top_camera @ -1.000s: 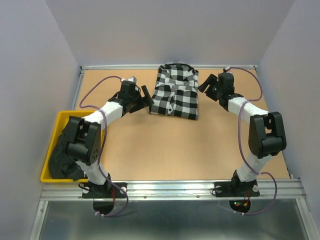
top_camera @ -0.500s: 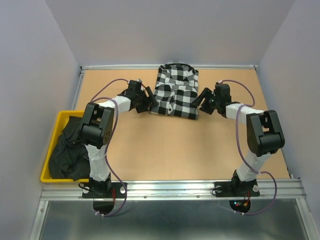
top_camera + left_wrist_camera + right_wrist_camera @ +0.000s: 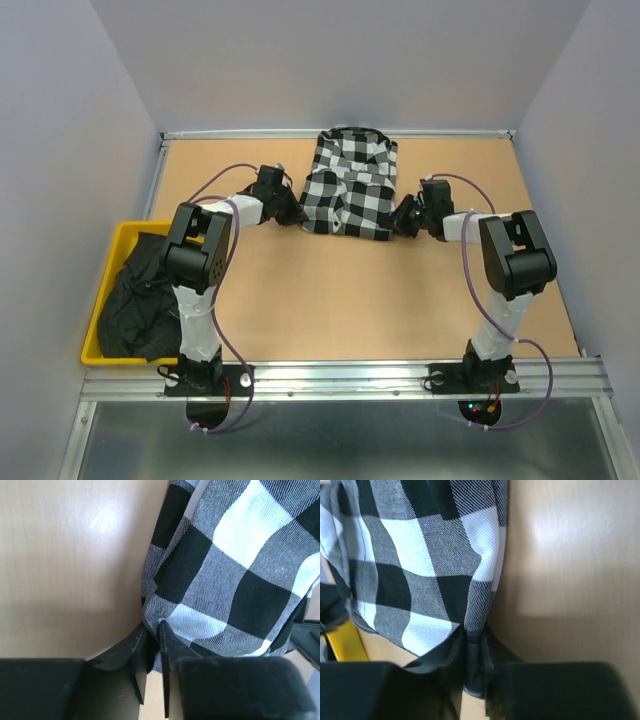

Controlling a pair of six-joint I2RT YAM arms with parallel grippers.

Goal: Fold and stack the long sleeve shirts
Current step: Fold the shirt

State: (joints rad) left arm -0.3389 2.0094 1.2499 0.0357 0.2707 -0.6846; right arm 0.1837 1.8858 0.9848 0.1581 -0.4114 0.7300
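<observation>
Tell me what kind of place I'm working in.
Likely a lab test cell: plain walls box in a wooden tabletop holding a checked shirt, an aluminium rail edges the front, a yellow bin sits at left.

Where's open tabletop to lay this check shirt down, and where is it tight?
The widest bare stretch of table runs from the check shirt to the near edge. Crowded: the shirt's side edges, pinched by the left gripper and right gripper; the yellow bin holds the black shirt.
</observation>
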